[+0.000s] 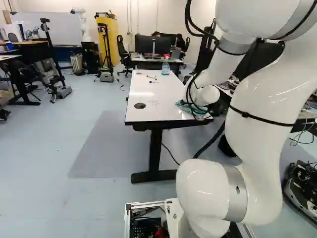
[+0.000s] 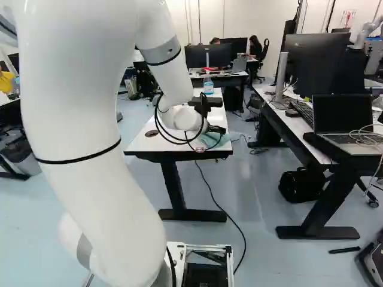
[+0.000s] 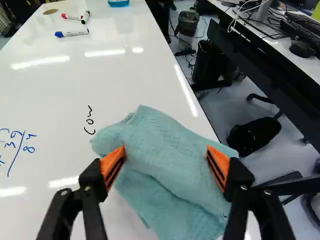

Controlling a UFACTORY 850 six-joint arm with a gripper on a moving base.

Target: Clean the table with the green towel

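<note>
A pale green towel (image 3: 165, 145), crumpled and loosely folded with a thick ridge across it, lies on a white, glossy table (image 1: 143, 116) near its close right corner, just right of centre in both base views. The table, dark-edged on dark legs, stands level in the upper middle of the left base view, its top marked with black writing (image 3: 89, 120) beside the towel and blue writing (image 3: 18, 147) farther off.

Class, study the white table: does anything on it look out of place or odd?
Yes: handwriting marks the tabletop, unusual for a table, and the green towel lies rumpled by its edge. I see no spill or damage.
</note>
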